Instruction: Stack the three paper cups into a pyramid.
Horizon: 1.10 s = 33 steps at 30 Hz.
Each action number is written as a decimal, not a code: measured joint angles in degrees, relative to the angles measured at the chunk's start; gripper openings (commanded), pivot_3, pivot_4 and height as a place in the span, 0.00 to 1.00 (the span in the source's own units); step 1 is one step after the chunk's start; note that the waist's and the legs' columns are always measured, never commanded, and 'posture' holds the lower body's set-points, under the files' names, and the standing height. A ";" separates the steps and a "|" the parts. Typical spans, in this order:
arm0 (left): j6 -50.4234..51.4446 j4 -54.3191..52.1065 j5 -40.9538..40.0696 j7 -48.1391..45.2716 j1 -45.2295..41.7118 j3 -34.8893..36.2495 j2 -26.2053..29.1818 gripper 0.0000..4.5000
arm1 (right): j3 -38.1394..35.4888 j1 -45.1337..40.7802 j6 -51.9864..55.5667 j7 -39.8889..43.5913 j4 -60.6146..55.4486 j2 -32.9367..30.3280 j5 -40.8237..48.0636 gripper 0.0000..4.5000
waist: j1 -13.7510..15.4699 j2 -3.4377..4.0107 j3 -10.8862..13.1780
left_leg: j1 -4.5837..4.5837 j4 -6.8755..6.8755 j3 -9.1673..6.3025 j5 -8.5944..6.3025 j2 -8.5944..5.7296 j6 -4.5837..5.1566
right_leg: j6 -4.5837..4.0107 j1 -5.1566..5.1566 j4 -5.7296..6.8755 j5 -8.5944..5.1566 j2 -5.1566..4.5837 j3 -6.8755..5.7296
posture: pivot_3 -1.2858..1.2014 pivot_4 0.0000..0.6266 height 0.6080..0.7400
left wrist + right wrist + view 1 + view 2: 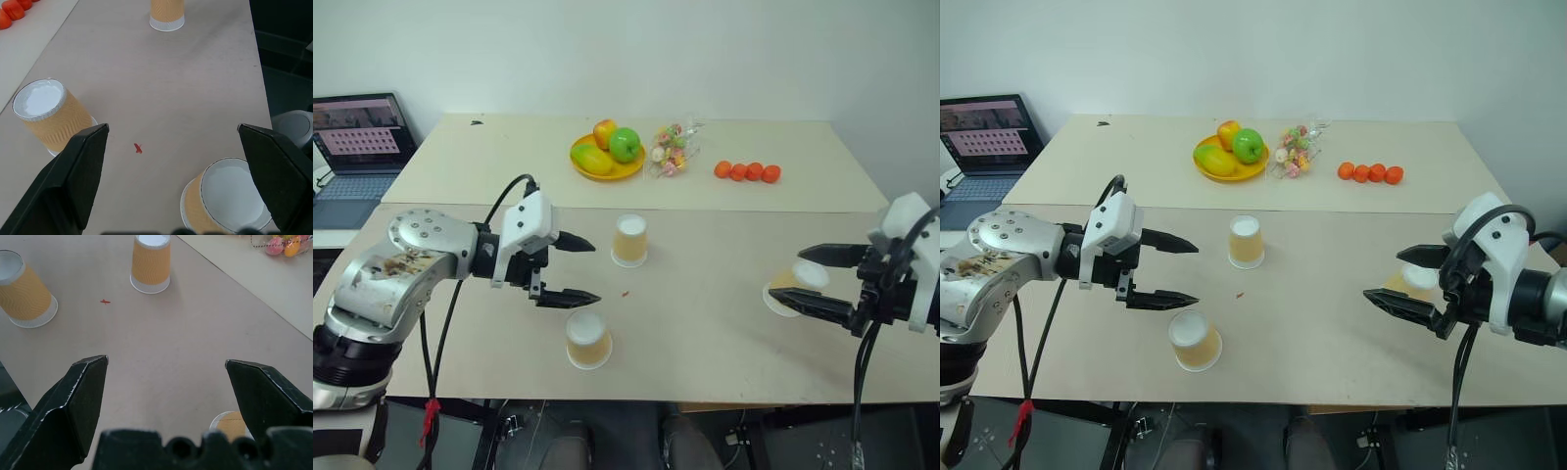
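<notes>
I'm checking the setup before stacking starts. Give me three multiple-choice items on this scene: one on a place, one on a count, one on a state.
1. Where is the yellow plate of fruit?
A. on the far table
B. between the grippers
C. on the laptop

2. How many paper cups stand on the near table?
A. one
B. two
C. three

3. How is the left gripper?
A. shut on a cup
B. open and empty
C. shut and empty

Answers:
1. A, it sits past the seam beside the candy bag.
2. C, one at the middle, one near the left gripper, one by the right gripper.
3. B, its fingers are spread with nothing between them.
</notes>
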 measured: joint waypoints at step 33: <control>5.75 -9.48 -13.38 9.17 13.90 9.00 -0.70 1.00 | 12.37 -7.87 -5.33 -0.78 5.17 1.78 -1.76 0.99 | -0.89 -0.01 0.01 | 0.13 0.04 0.07 0.01 0.04 -0.01 | -0.19 0.02 0.06 0.11 0.04 0.08 | 0.52 0.24 0.95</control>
